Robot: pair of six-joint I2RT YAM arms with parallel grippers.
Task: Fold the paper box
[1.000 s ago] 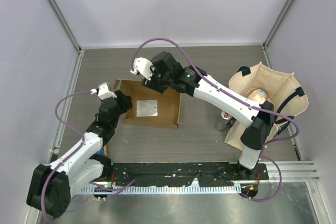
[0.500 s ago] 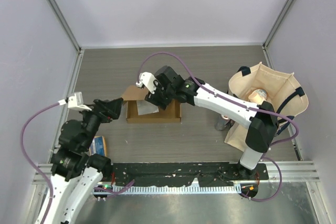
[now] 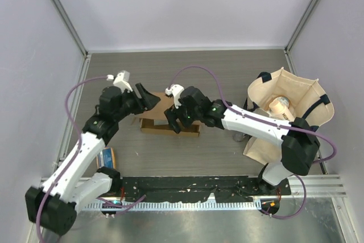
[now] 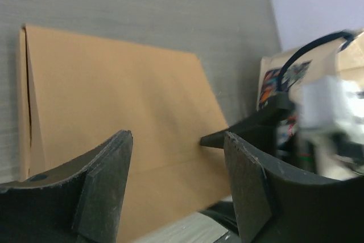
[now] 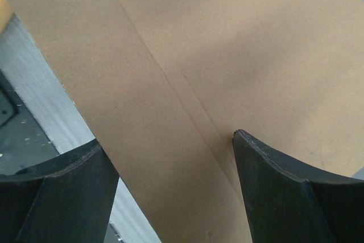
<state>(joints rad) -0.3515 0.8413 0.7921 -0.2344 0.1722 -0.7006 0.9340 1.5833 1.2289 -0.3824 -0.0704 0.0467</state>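
Paper box: the brown cardboard paper box (image 3: pixel 153 126) is lying on the grey table (image 3: pixel 216 78), left of centre, between the two grippers, with one flat panel tilting up over it.
Left gripper: the left gripper (image 3: pixel 147 99) is hovering at the box's far left corner. In the left wrist view its fingers (image 4: pixel 108 186) are standing spread apart with the cardboard panel (image 4: pixel 114 101) beyond them, clasping nothing.
Right gripper: the right gripper (image 3: pixel 172 122) is reaching over the box's near side. In the right wrist view its fingers (image 5: pixel 284 192) are gaping wide over the plain panel (image 5: pixel 199 55), released; whether they are touching the panel cannot be told.
In the way: the right arm is crossing over the box's right part and hiding it from above.
Around: a beige tote bag (image 3: pixel 296 112) with dark handles is standing open at the right, well apart from the box. A small orange-and-blue packet (image 3: pixel 106 156) is lying near the left arm's base.
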